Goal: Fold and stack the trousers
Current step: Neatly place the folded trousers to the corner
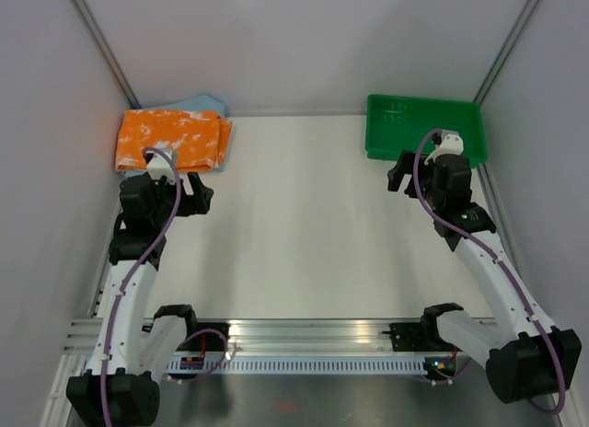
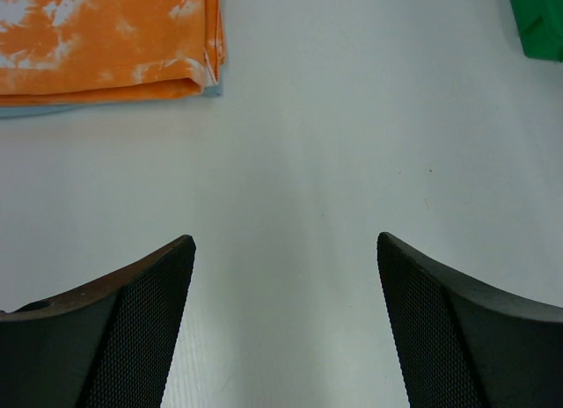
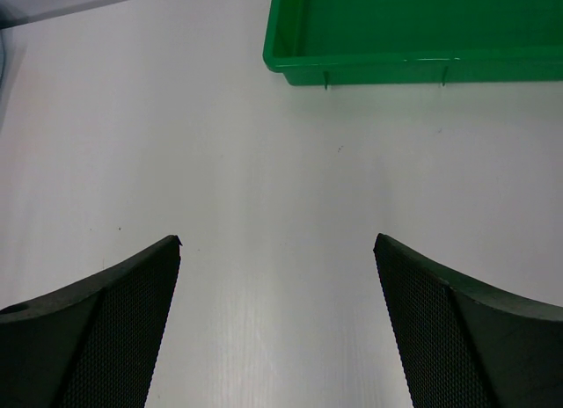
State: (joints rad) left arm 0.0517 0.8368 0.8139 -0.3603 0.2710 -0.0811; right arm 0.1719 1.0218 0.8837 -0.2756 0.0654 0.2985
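Claws first: left claw (image 1: 167,186) is spread wide with nothing between the fingers, only bare worktop (image 1: 304,225) under it. Right claw (image 1: 431,174), at the right of the frame, is likewise released and empty. Beyond the left claw, toward the upper left of the frame, sit the trousers (image 1: 171,140). They're folded into a flat orange-and-white rectangle and lie on a light-blue cloth (image 1: 201,103) that peeks out at the far corner. Long axis of the bundle runs left-right across the frame, with layered edges showing at its right end. Left wrist view puts it ahead and to the left of the fingers, near but apart, no contact. Left arm is clearly the nearer one. Right claw is well apart from the bundle, just in front of the green tray (image 1: 423,103) at upper right. My read: fold and stack look done, and any touch-up is a left-arm job, reaching forward-left.
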